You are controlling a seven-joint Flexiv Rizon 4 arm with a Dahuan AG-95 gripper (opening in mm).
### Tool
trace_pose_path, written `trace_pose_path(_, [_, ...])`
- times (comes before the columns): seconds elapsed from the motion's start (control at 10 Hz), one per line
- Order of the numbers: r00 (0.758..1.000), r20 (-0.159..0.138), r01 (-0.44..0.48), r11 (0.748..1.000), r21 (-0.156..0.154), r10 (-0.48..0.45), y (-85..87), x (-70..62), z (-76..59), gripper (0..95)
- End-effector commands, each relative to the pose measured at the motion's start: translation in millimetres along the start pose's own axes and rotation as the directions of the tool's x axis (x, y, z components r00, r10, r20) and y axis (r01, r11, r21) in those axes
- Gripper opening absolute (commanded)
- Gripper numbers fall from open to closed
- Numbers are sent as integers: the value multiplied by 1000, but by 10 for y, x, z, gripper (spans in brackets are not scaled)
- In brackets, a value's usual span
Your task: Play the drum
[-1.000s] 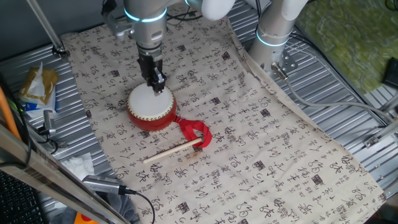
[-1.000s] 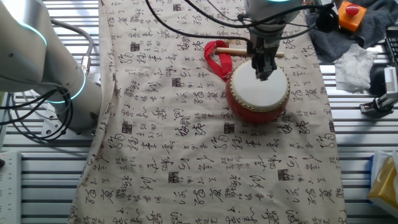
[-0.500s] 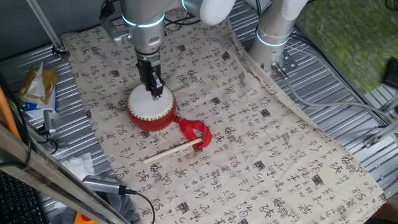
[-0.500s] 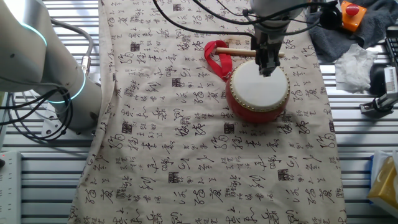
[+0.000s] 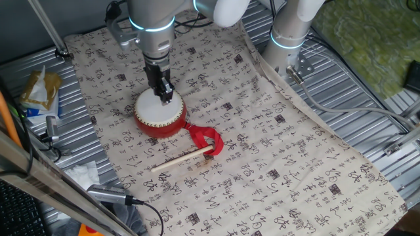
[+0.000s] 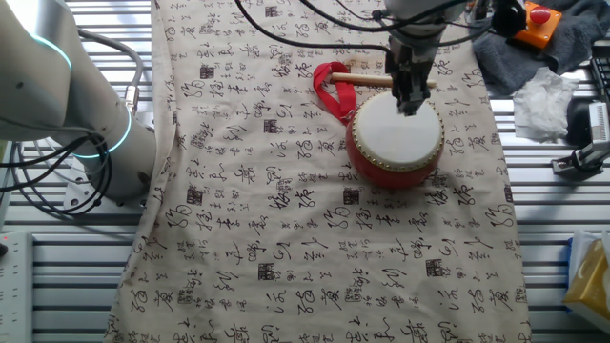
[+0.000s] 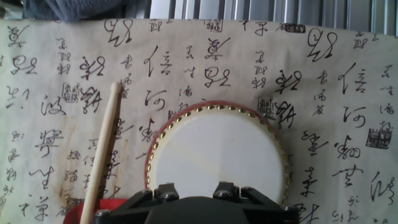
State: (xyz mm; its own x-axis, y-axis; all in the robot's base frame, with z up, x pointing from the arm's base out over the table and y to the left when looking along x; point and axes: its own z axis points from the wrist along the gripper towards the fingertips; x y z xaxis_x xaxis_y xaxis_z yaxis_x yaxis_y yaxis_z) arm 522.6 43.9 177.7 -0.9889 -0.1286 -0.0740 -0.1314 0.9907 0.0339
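The drum is squat and round with a red body and a white skin. It stands on the printed cloth, and also shows in the other fixed view and the hand view. Its red ribbon loop trails beside it. A thin pale wooden stick lies on the cloth by the ribbon, left of the drum in the hand view. My gripper points down over the far part of the skin, fingers partly open and empty. The tip does not touch the skin.
A second arm's base stands at the cloth's far edge, seen also in the other fixed view. A tissue packet, crumpled tissue and an orange object lie off the cloth on the ribbed metal table.
Since a second ago my gripper has shifted slightly across the drum skin towards the stick side. In the last half second it has barely moved. Drum and stick are unmoved.
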Motion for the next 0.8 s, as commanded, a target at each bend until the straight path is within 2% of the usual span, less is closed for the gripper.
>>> trace_pose_path(0.1, [1000, -3, -7, 1000, 0, 7, -3, 3, -1, 380])
trace_pose_path(0.3, [999, -3, -34, 999, 0, 34, -3, 3, -1, 380])
trace_pose_path(0.6, [1000, 0, -12, 1000, 0, 12, -4, 3, 0, 380])
trace_pose_path(0.8, [1000, -11, 1, 1000, 8, -1, -4, 3, 0, 380])
